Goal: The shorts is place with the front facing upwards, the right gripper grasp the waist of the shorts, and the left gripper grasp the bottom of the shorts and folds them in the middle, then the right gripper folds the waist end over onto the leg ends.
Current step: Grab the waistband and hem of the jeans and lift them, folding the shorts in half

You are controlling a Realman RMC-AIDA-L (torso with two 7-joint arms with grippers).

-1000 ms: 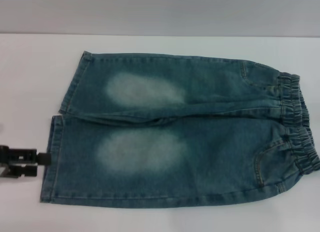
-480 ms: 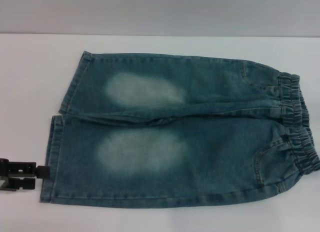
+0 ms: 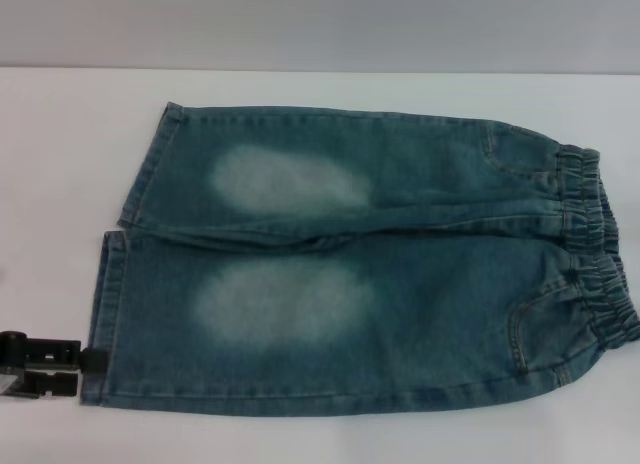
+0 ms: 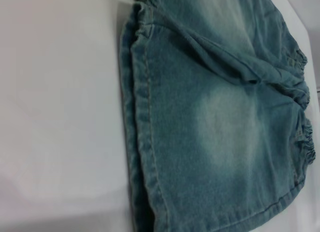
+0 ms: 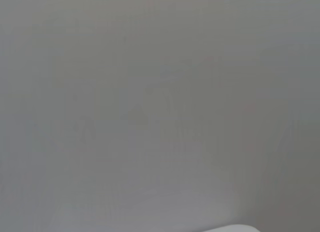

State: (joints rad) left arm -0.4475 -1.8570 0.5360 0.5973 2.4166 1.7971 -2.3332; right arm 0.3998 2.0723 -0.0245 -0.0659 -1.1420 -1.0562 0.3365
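The blue denim shorts (image 3: pixel 400 274) lie flat on the white table (image 3: pixel 50 184), front side up. The elastic waist (image 3: pixel 595 254) is at the right and the leg hems (image 3: pixel 105 314) are at the left. Each leg has a pale faded patch. My left gripper (image 3: pixel 88 362) is at the lower left, its black tip right against the near leg's hem close to the bottom corner. In the left wrist view the shorts (image 4: pixel 215 122) fill the right part of the frame, hem edge nearest. The right gripper is out of view; its wrist view shows only a plain grey surface.
Bare white tabletop (image 4: pixel 55 102) lies beside the hem, and the table meets a grey wall (image 3: pixel 320 24) behind the shorts. A pale rounded edge (image 5: pixel 235 228) shows in the right wrist view.
My left gripper has slid along the near leg's hem toward the table's front edge and a little closer to the fabric. The shorts have not moved.
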